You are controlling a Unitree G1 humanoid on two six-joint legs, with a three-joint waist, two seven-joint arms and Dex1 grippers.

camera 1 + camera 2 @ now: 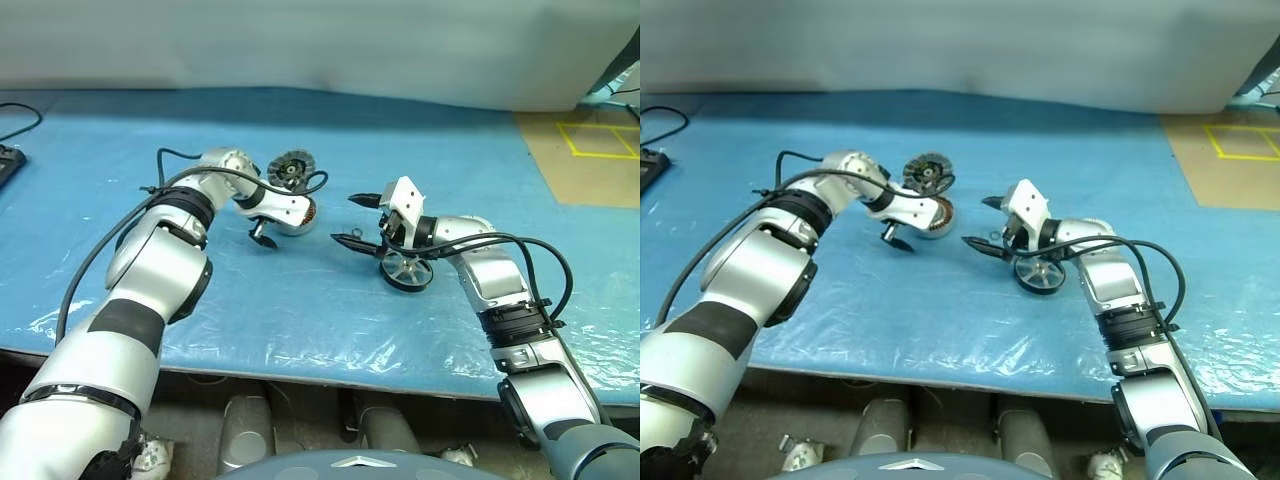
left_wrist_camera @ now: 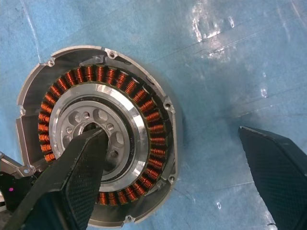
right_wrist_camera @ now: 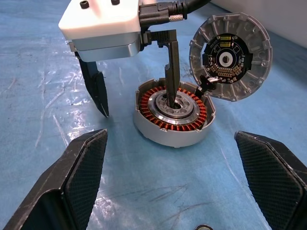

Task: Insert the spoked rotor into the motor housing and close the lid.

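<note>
Left tool (image 3: 136, 79): spread wide, pointing steeply down over the motor housing; in the right wrist view one finger (image 3: 172, 67) dips into the hub's central bore while the other finger (image 3: 96, 88) hangs outside the housing's wall, above the sheet. It pinches nothing.

Right tool (image 1: 358, 218): spread wide as well, holding nothing, pointing roughly level toward the housing (its two fingers frame the housing in its own wrist view).

Motor housing (image 3: 172, 115): sits flat on the blue sheet of the desk (image 1: 300, 310), open side up, with the ring of copper windings around a silver hub fully exposed.

Lid (image 3: 230, 55): stands tilted open at the housing's far edge, its inner face with the dark centre turned toward the right tool; its lower edge meets the housing's rim.

Spoked rotor (image 1: 407, 269): lies on the sheet just beneath the right wrist, well apart from the housing.

Small ring (image 3: 204, 227): lies on the sheet near the right tool.
</note>
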